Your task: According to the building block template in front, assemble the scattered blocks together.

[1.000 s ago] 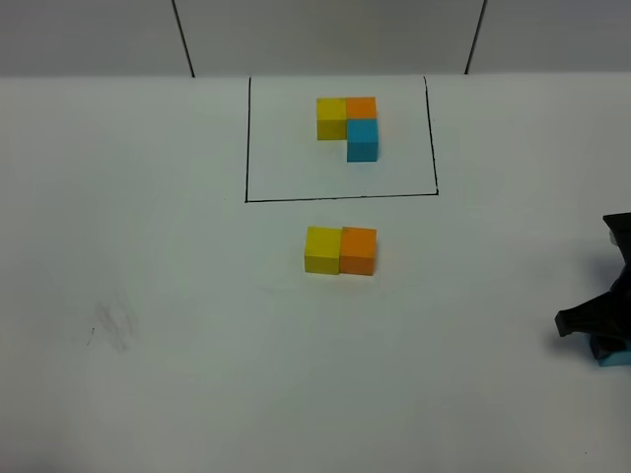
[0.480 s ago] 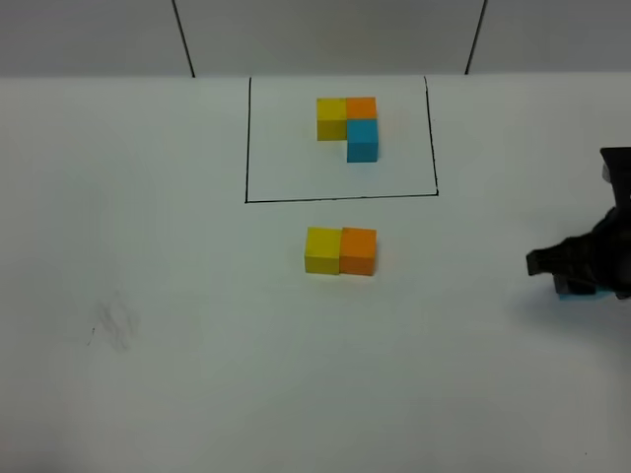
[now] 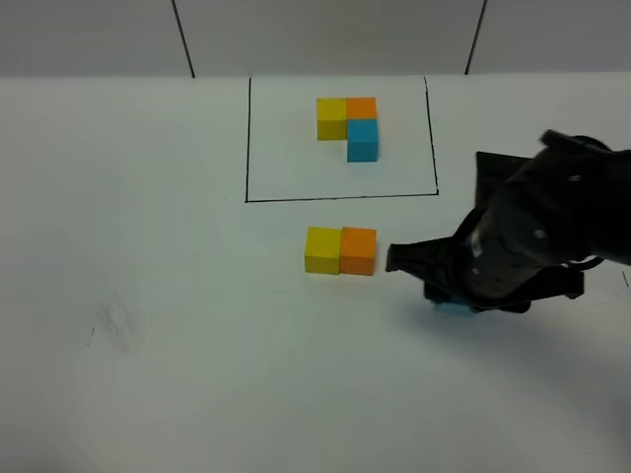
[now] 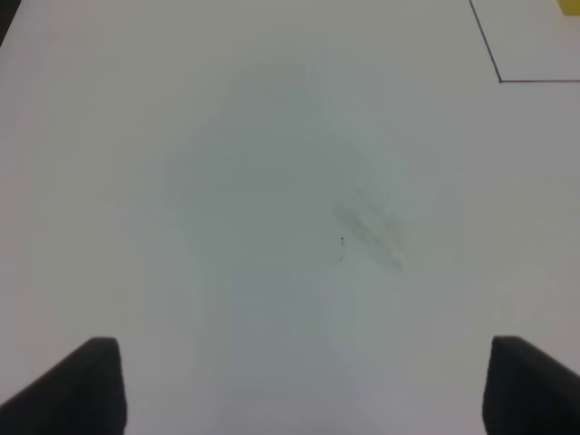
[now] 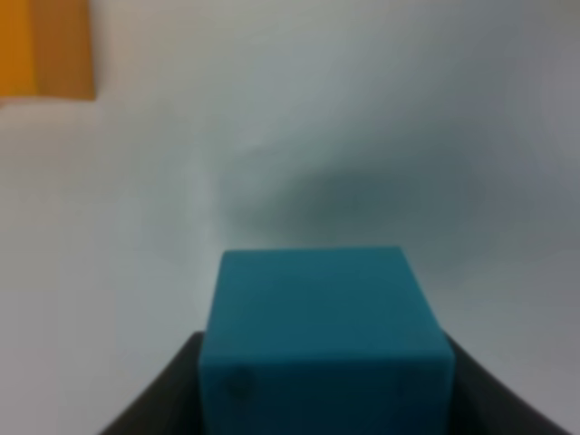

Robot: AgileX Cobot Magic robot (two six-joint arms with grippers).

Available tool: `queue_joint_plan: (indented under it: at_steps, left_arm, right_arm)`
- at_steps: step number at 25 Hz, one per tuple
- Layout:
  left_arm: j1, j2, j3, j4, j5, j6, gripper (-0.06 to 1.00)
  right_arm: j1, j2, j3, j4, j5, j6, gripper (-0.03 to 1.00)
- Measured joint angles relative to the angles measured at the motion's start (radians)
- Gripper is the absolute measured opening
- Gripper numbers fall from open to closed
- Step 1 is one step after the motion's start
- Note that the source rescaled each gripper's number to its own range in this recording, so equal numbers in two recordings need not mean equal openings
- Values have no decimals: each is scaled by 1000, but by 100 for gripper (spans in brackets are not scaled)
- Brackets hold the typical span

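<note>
Right gripper (image 3: 455, 294) is pinching the blue block (image 5: 326, 335) between its fingers, with only a sliver of blue showing under the black arm in the high view. It hangs over the bench (image 3: 197, 394), near the orange block (image 3: 358, 250) and off to its right, and that one sits touching the yellow block (image 3: 322, 249). Check the template (image 3: 347, 120) at the far side: blue sits against the near face of orange. So the open spot lies to the left of the carried block, just beside the orange block's camera-facing side, and the right arm is plainly the nearer one. A short leftward carry and a square lowering looks like the call. Left gripper (image 4: 308, 390) is spread wide, nothing between its fingers, over bare bench well apart from the blocks.
</note>
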Motion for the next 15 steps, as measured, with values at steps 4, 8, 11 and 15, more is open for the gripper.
queue_joint_plan:
  at_steps: [4,8,11,15]
  left_arm:
    - [0,0,0,0,0,0,68]
    - [0,0,0,0,0,0,68]
    - [0,0,0,0,0,0,68]
    - [0,0,0,0,0,0,68]
  right_arm:
    - [107,102,-107,-92,74,143,2]
    - [143,193,-192,-74,75,133,2]
    - [143,271,-249,-31,76,83,2]
    - [143,363,-331,-3,87,54,2]
